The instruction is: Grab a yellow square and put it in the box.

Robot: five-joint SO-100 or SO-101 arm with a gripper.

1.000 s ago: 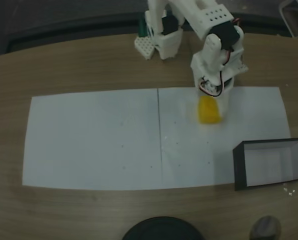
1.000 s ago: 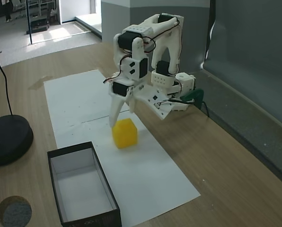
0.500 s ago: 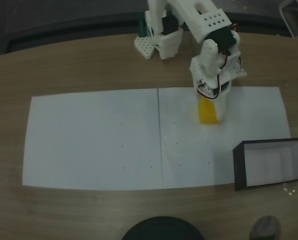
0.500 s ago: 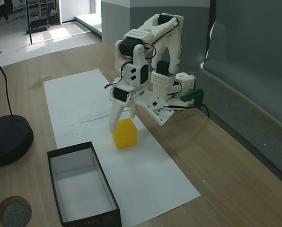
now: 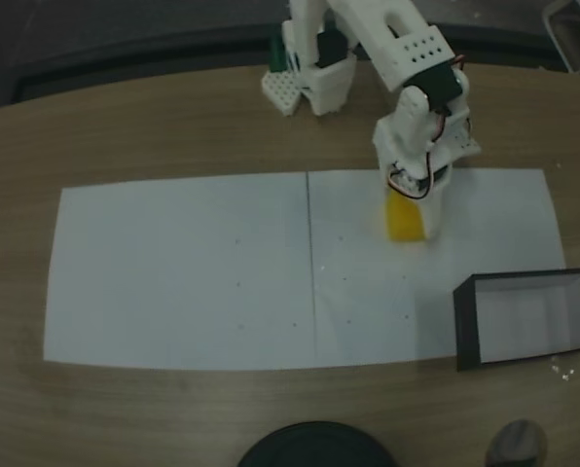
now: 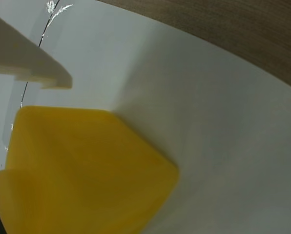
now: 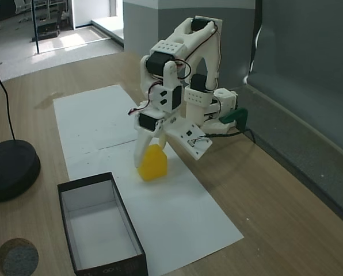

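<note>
No writing can be read anywhere. The box sits by the white paper's corner, its pale bottom bare. The yellow square rests on the paper near its far edge in a fixed view, between the fingers of the gripper, whose jaws straddle it; whether they grip cannot be told.

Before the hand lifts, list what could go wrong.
1. The yellow square sits tilted between the fingers of the hand; the wrist view shows a corner leading, so the hold may land on edges and slip.
2. The box has thin walls and a wide opening, but a skewed square could clip the rim.
</note>
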